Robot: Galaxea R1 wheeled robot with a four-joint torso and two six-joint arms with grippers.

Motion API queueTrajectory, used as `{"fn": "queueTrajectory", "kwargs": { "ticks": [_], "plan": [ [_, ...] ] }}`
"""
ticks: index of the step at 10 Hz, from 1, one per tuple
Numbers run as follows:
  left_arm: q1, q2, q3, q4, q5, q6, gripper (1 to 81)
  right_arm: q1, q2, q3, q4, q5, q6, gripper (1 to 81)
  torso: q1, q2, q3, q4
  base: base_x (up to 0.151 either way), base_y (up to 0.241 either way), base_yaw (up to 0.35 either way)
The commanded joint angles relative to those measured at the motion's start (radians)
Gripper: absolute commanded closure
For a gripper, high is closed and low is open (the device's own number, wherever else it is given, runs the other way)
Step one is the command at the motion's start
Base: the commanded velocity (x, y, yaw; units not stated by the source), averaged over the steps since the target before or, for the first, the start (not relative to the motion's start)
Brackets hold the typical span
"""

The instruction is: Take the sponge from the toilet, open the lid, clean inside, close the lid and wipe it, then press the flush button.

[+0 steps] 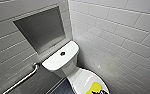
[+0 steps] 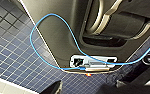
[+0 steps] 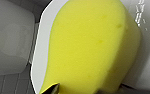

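The white toilet (image 1: 66,62) stands in the corner, with the round dark flush button (image 1: 62,53) in the middle of its cistern top. The lid (image 1: 81,78) is down, and the yellow sponge (image 1: 95,87) lies on its near part. My right gripper (image 1: 101,92) hovers right at the sponge. In the right wrist view the sponge (image 3: 91,45) looms large on the white lid (image 3: 41,50), and my right gripper (image 3: 88,89) stands open with a dark fingertip on either side of the sponge's near end. My left gripper (image 2: 87,88) hangs open and holds nothing over the dark blue tiled floor (image 2: 13,50).
White tiled walls close in on both sides of the toilet. A grey recessed niche (image 1: 42,28) sits in the left wall, with a metal grab bar (image 1: 23,78) below it. A blue cable (image 2: 41,27) loops over my own body in the left wrist view.
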Motion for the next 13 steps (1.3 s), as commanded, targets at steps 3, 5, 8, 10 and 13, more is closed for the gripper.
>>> {"fn": "queueTrajectory", "kwargs": {
  "ticks": [3, 5, 8, 10, 13],
  "plan": [
    [0.045, -0.004, 0.001, -0.021, 0.11, -0.003, 1.0, 0.072, 0.024, -0.033, -0.028, -0.034, -0.001, 1.0, 0.0, 0.0, 0.0, 0.0, 0.0, 0.0, 0.0],
    [0.045, -0.001, 0.003, -0.021, 0.119, -0.003, 1.0, 0.062, 0.022, -0.035, -0.028, -0.034, -0.001, 1.0, 0.0, 0.0, 0.0, 0.0, 0.0, 0.0, 0.0],
    [0.045, 0.003, 0.001, -0.021, 0.118, -0.003, 1.0, 0.055, 0.016, -0.036, -0.037, -0.016, -0.001, 1.0, 0.0, 0.0, 0.0, 0.0, 0.0, 0.0, 0.0],
    [0.045, 0.003, 0.003, -0.02, 0.119, -0.003, 1.0, 0.058, 0.007, -0.033, -0.037, -0.014, 0.008, 81.1, 0.0, 0.0, 0.0, 0.0, 0.0, 0.0, 0.0],
    [0.044, 0.006, 0.003, -0.018, 0.118, -0.002, 1.0, 0.069, -0.068, 0.08, -0.06, 0.021, 0.01, 81.1, 0.0, 0.0, 0.0, 0.0, 0.0, 0.0, 0.0]
  ]
}}
